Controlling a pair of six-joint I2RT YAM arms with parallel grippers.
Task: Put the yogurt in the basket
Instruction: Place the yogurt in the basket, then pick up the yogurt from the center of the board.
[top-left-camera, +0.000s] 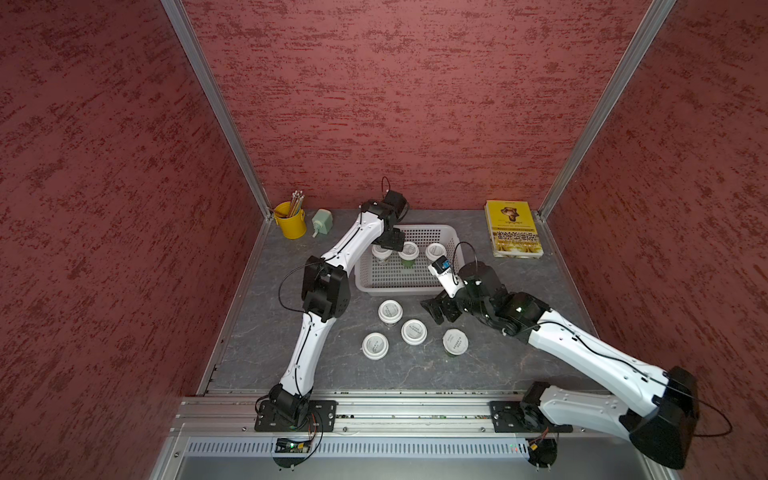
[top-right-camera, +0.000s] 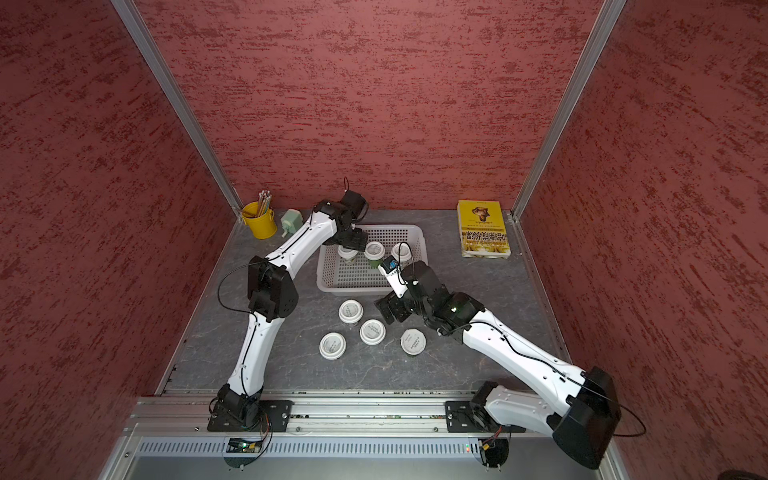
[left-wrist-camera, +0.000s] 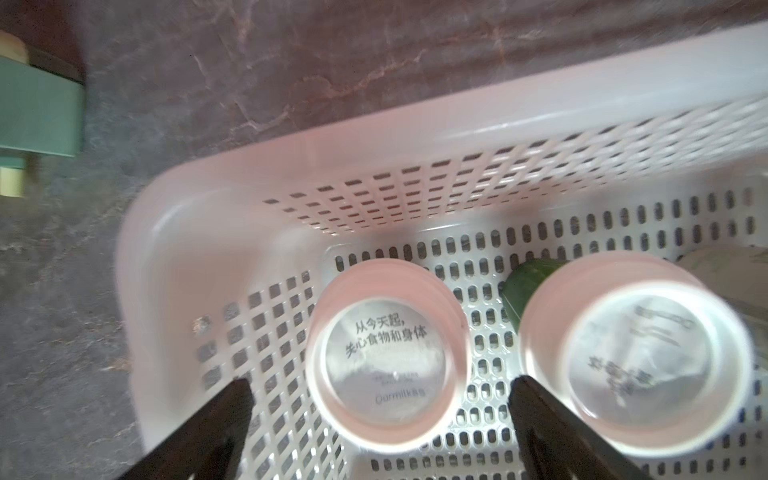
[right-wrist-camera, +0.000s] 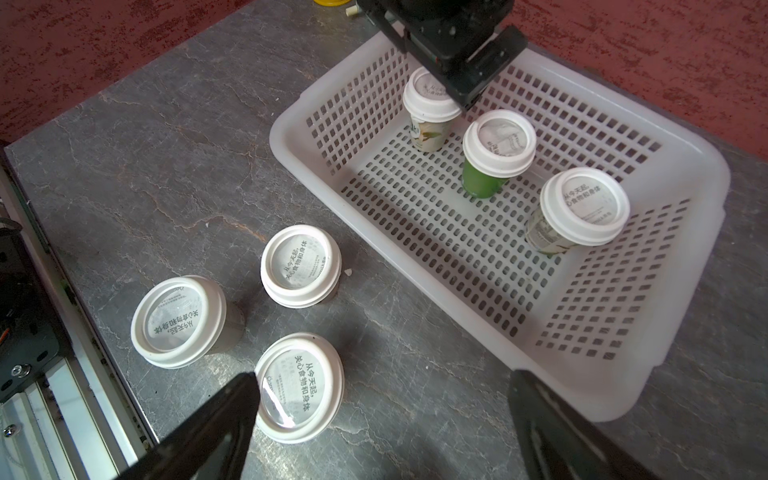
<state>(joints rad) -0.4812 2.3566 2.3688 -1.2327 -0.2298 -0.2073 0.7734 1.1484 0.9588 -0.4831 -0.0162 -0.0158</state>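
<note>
The shallow, pale white perforated plastic basket (top-left-camera: 399, 290) sits toward the back of the dark grey marbled table top (top-left-camera: 415, 374), where both arms can reach it. Three of the seven small white-lidded yogurt cups stand upright in a row across its far half. That leaves the near half of the floor free for the rest.

The left gripper (left-wrist-camera: 380, 384) hangs over the end cup (right-wrist-camera: 419, 104) of that row. In the left wrist view its black jaws stand wide apart, one on either side of the lid with a gap at each. The cup therefore rests on the basket floor by itself and is not held. Next along stand the green-bodied cup (right-wrist-camera: 498, 141) and the third cup (right-wrist-camera: 584, 205), near each other but apart.

Four cups wait on the table in front of the basket. These are the rear cup (top-left-camera: 390, 311), the middle cup (top-left-camera: 414, 331), the front cup (top-left-camera: 375, 345) and the lone cup (top-left-camera: 455, 341), set off to the right.

The right gripper (right-wrist-camera: 382, 378) hovers above the table just in front of the basket. Its jaws are spread wide and empty, and one finger is near the middle cup's lid. It seems poised to take the lone cup next. The wide spread suits the broad lid, and with no close neighbours there is room for the fingers.
</note>
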